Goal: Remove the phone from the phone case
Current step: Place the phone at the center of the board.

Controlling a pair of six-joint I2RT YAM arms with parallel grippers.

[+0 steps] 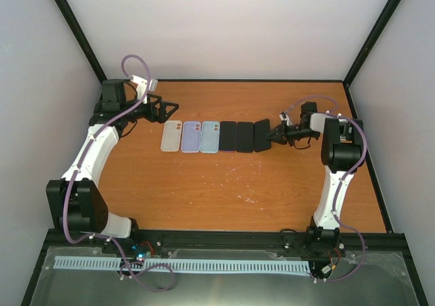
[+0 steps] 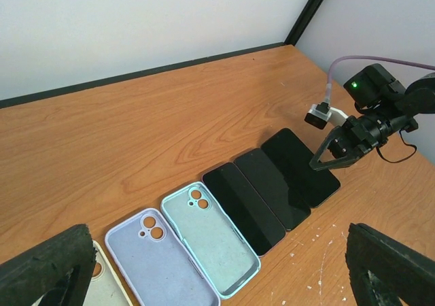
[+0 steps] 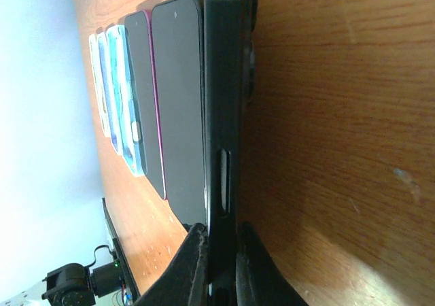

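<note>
One black rectangular phone [image 1: 262, 135] ends the row on your orange wooden bench [image 1: 238, 197], its right edge clenched in the right pincer [image 1: 274, 137]. White walls [image 1: 224, 27] surround. Leftward lie two black phones [image 1: 236, 137] and three pastel plastic cases [image 1: 191, 137]; the left pincer [image 1: 170, 109] hangs released.

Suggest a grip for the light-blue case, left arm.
The light-blue case lies open side up, its long sides crowded by the lavender case and a phone. Probably pinch the short end wall by its camera cutout, from above, one side inside and one outside.
</note>
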